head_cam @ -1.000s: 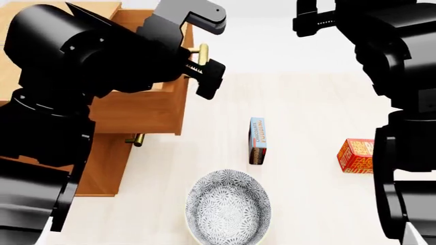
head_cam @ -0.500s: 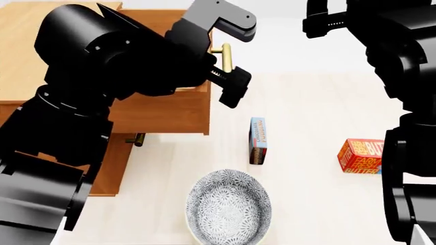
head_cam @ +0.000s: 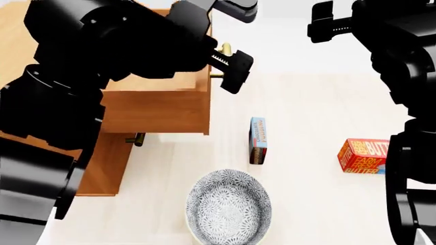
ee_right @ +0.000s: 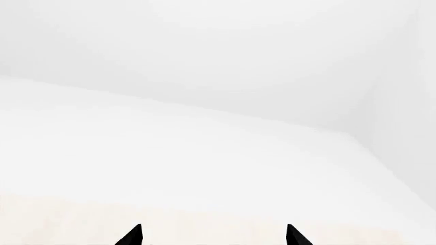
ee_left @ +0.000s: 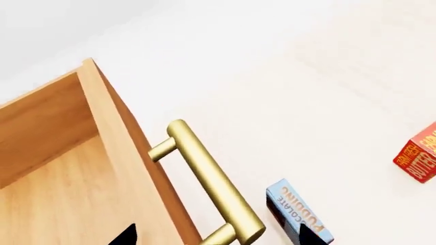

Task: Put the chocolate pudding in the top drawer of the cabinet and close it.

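Note:
The chocolate pudding stands on edge on the pale floor to the right of the cabinet; its blue edge also shows in the left wrist view. The top drawer is pulled out, and its bare wood inside holds nothing that I can see. My left gripper is open, its fingertips spread on either side of the drawer front and brass handle without gripping them. High at the right, my right gripper is open with nothing in it.
A patterned bowl sits at the front, just below the pudding. A red-orange butter box lies to the right, also in the left wrist view. A lower drawer's handle pokes out under the open drawer.
The top drawer slid further out with my left gripper at its handle, then stopped. Since then the left arm has risen slightly. The pudding, bowl and butter box have not moved.

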You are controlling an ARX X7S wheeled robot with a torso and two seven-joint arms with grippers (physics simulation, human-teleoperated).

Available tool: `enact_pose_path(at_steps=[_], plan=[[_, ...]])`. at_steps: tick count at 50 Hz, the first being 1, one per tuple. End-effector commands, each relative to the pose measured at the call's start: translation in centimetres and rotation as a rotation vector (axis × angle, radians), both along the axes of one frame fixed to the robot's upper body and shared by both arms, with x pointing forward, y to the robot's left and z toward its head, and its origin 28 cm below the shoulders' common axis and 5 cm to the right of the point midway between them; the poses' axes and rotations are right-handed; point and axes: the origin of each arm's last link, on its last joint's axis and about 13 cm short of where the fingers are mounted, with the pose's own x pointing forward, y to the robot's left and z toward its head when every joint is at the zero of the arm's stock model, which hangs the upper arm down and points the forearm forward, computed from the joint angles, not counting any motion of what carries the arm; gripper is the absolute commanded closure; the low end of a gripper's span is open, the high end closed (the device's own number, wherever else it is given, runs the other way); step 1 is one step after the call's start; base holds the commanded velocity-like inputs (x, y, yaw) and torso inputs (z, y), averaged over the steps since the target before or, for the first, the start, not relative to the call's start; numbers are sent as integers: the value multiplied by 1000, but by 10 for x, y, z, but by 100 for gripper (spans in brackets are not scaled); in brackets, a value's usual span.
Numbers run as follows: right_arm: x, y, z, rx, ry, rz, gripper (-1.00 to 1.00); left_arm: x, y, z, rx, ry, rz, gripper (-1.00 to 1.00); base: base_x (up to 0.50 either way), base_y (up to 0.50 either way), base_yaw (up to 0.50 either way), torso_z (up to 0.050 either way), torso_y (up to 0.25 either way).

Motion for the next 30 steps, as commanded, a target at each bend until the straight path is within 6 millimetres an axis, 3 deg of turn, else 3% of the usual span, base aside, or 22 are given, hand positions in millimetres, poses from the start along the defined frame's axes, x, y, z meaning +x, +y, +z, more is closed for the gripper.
enact_pose_path(at_steps=[1,15,30], plan=[[-1,1,-1,1,3,1,-100,-16,-3,57,-136,-108,-116,-100,0,0,0,0,0],[0,6,-7,6,13,16,-100,-23,28,82,-214,-240,-55,-100,0,0,0,0,0],[8,21,-19,30,59,82,-100,-11,90,71,-276,-556,186,-100,0,0,0,0,0]])
